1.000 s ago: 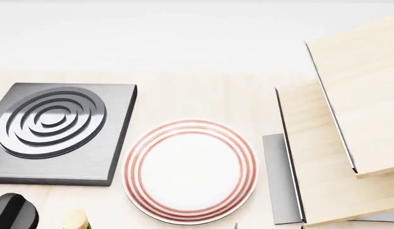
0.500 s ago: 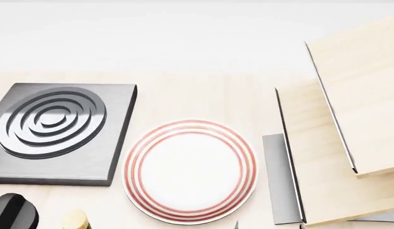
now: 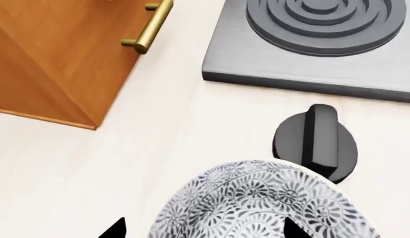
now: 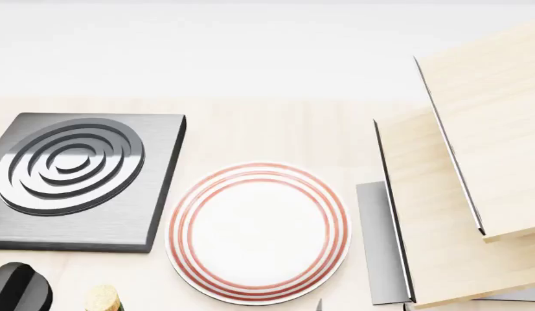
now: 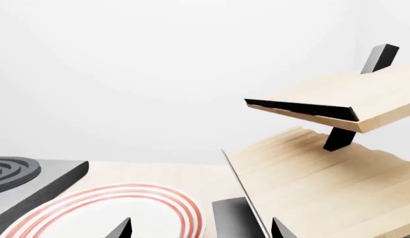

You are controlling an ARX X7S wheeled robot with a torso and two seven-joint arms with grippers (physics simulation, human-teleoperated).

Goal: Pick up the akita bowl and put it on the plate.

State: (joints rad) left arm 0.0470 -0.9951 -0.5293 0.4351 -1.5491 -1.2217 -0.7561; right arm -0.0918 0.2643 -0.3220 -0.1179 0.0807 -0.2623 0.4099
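Note:
The akita bowl (image 3: 258, 203), white with a dense dark floral pattern, shows only in the left wrist view, on the pale counter beside a black knob (image 3: 315, 141). My left gripper (image 3: 205, 229) is open, one black fingertip over the inside of the bowl, the other outside it. The bowl is out of the head view. The plate (image 4: 259, 230), white with red rings, lies bare on the counter between the burner and the shelf. My right gripper (image 5: 201, 229) is open and holds nothing, in front of the gap between the plate and the shelf.
A dark grey square stove burner (image 4: 73, 175) sits left of the plate, with the black knob (image 4: 17, 288) in front of it. A tiered light wooden shelf (image 4: 475, 162) on a grey base (image 4: 380, 246) stands at the right. A brown cabinet (image 3: 52, 54) with a brass handle (image 3: 149, 27) stands near the bowl.

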